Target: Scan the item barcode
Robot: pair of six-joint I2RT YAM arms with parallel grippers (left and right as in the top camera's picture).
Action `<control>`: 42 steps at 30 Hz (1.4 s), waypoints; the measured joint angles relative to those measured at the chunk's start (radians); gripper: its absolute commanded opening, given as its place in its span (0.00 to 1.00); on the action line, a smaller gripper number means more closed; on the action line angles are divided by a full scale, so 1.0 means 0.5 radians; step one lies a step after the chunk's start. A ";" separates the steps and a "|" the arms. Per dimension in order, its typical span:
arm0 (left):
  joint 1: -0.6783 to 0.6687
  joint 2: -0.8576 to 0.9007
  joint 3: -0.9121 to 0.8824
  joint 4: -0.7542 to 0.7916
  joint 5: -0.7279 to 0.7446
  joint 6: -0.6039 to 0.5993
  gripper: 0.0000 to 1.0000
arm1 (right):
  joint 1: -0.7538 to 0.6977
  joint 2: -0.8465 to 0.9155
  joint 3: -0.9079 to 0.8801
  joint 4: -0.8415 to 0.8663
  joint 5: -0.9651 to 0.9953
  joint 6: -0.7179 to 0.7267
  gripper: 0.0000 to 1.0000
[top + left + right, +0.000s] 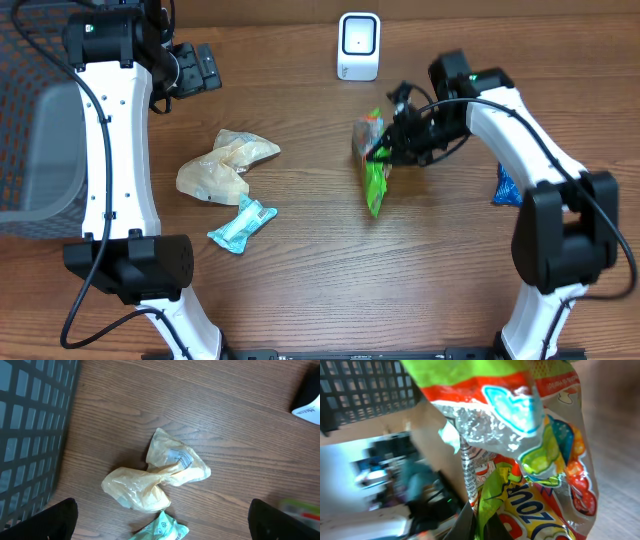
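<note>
My right gripper is shut on the item, a green, red and yellow snack bag, and holds it off the table just right of centre. In the right wrist view the bag fills the frame, with its crumpled green edge pinched in the gripper. I cannot make out a barcode on it. The white scanner stands at the back centre, behind the bag and apart from it. At the back left my left gripper hangs open and empty, its dark fingertips wide apart.
A pale yellow crumpled bag and a teal packet lie left of centre, both below the left wrist camera. A grey mesh basket stands at the left edge. A blue packet lies by the right arm.
</note>
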 measured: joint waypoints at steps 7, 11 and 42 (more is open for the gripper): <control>0.000 0.000 0.000 0.000 0.000 0.000 1.00 | 0.006 0.198 -0.243 -0.008 -0.299 -0.144 0.09; 0.000 0.000 0.000 0.000 0.001 0.000 1.00 | -0.002 0.197 -0.245 0.018 -0.087 -0.099 0.39; 0.000 0.000 0.000 0.000 0.000 0.001 1.00 | 0.124 0.196 0.015 0.109 1.146 -0.056 0.84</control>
